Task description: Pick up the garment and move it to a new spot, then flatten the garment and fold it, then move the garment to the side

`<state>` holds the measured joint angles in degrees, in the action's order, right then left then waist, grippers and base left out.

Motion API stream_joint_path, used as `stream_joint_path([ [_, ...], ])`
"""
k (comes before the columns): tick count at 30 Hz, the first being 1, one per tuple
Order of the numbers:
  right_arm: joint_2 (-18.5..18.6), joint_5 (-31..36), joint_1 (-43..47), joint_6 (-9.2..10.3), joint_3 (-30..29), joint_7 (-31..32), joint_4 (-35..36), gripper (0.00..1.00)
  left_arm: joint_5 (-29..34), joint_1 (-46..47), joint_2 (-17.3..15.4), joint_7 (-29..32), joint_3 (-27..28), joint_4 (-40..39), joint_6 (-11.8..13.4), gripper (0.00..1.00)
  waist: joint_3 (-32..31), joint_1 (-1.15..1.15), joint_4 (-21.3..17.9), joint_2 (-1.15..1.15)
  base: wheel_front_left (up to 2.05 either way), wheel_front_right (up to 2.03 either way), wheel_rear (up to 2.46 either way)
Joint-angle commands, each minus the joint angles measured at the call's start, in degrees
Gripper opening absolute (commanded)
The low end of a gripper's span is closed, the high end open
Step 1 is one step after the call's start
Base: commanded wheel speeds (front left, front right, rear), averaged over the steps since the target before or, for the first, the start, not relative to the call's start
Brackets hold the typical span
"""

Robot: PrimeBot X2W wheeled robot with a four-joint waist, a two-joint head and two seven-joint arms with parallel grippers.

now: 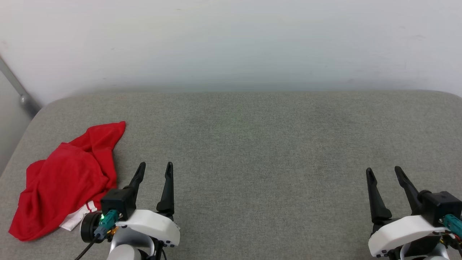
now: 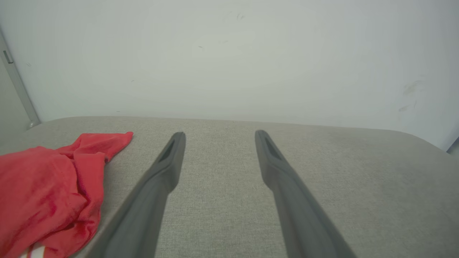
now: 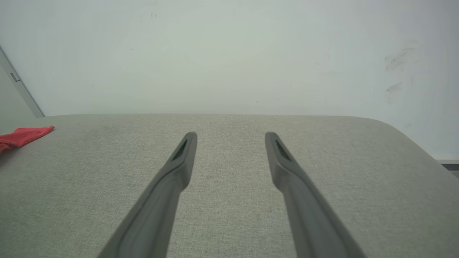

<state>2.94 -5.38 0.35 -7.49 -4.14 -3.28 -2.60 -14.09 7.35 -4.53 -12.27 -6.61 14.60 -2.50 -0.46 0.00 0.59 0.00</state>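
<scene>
The garment (image 1: 65, 180) lies crumpled at the left end of the grey surface, bright red with a bit of white striped trim at its near edge. In the left wrist view the garment (image 2: 46, 190) sits left of the fingers. My left gripper (image 1: 156, 166) is open and empty just right of the cloth, apart from it. My right gripper (image 1: 383, 169) is open and empty at the far right. The left gripper (image 2: 219, 134) and right gripper (image 3: 230, 135) each show spread fingers over bare fabric. A red corner of the garment (image 3: 21, 136) shows at the far left.
The grey padded surface (image 1: 252, 144) runs wide between the two arms and ends at a white wall (image 1: 231, 43) behind. A grey metal bar (image 1: 16, 88) leans at the far left corner. The surface's left edge is close to the garment.
</scene>
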Motion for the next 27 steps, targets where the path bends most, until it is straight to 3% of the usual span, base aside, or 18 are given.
stream_joint_path([
  [1, -0.07, 0.88, 0.27, 0.00, -0.02, -0.38, 0.43, 1.00, 1.08, 0.74, -0.13, -0.39, 0.00, -0.05, 0.25, 1.00, -0.03, 0.00, -0.02, 0.00, 0.00, 0.00, 0.00],
  [27, -0.10, 6.59, 0.46, 0.01, -0.69, -2.81, -1.41, 1.00, 8.66, 0.74, 0.58, -3.07, -0.21, 2.38, 1.37, 1.00, -0.24, 0.00, 0.13, 0.00, 0.00, 0.00, 0.00],
])
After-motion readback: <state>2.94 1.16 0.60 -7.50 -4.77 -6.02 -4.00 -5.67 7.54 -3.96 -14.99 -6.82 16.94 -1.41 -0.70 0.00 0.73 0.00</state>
